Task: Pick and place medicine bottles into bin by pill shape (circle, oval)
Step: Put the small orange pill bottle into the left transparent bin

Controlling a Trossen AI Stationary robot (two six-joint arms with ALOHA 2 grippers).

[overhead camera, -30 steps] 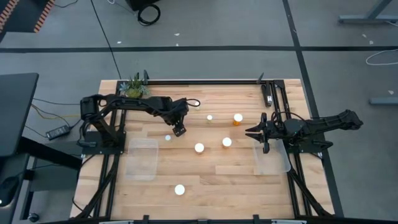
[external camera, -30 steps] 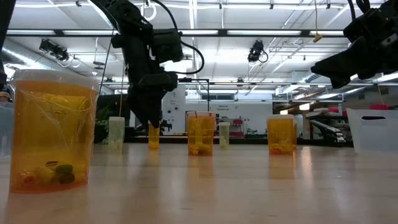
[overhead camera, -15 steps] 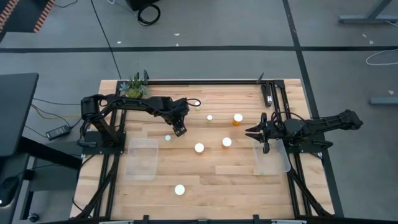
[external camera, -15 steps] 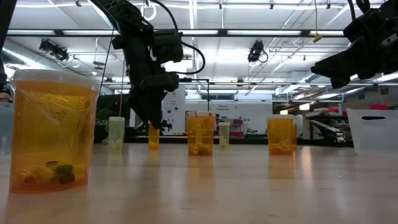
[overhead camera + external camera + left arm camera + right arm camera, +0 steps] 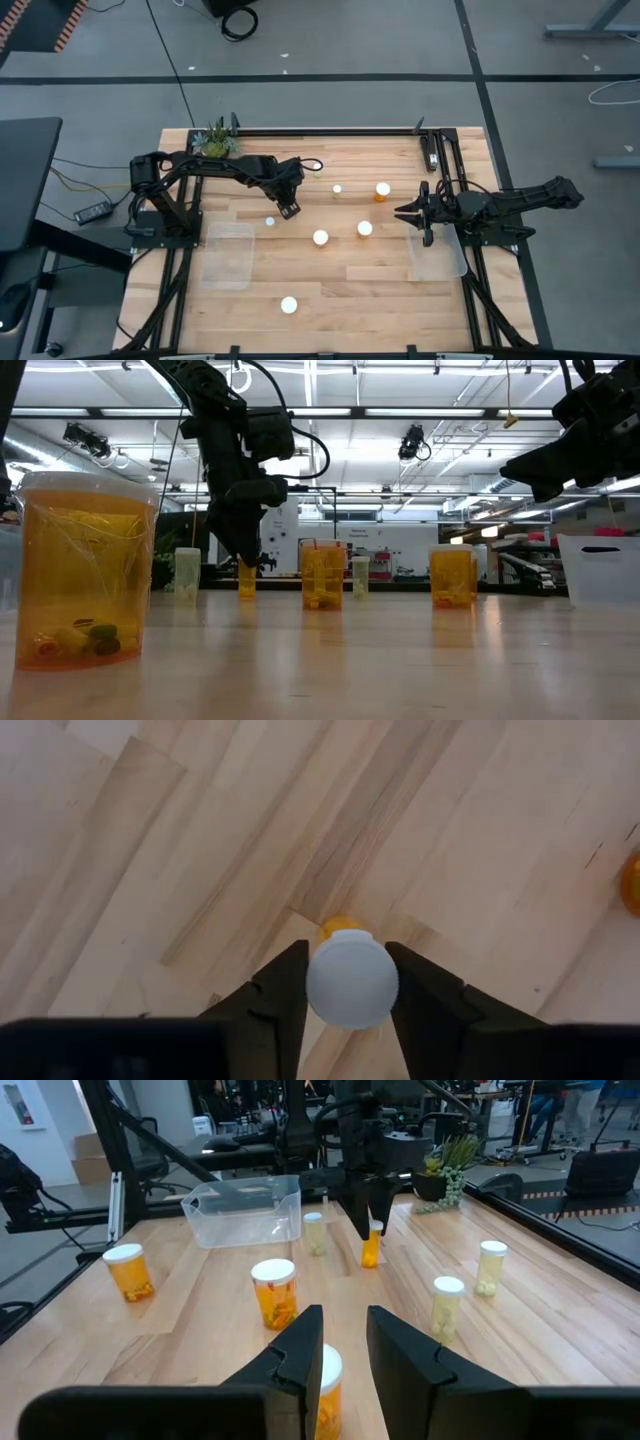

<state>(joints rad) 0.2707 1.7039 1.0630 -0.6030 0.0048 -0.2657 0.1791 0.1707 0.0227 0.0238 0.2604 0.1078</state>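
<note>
Several small medicine bottles with white caps stand upright on the wooden table (image 5: 330, 280). My left gripper (image 5: 350, 982) (image 5: 290, 208) points steeply down over one orange-bodied bottle (image 5: 352, 982) left of the table's middle and is shut on it. The same bottle (image 5: 247, 578) (image 5: 370, 1245) shows below the dark fingers in the low and right wrist views. Other bottles (image 5: 320, 238) (image 5: 365, 229) (image 5: 382, 189) (image 5: 289, 304) stand loose. My right gripper (image 5: 400, 212) (image 5: 345, 1335) hovers level near the right edge, with a narrow gap and nothing between its fingers. My left gripper pinches the bottle's round white cap (image 5: 318, 982) between its two fingers, one on each side. The fingers come from above, pointing steeply down. The bottle stands upright with its base (image 5: 247, 593) on the table.
A clear bin (image 5: 210, 232) lies at the near left and another clear bin (image 5: 455, 265) lies under my right arm. A small green plant (image 5: 216, 140) stands at the far left corner. Another bottle (image 5: 270, 222) stands close beside my left gripper.
My left gripper has stayed in place over the orange bottle while its fingers have drawn in onto the cap. The bottle has not moved.
</note>
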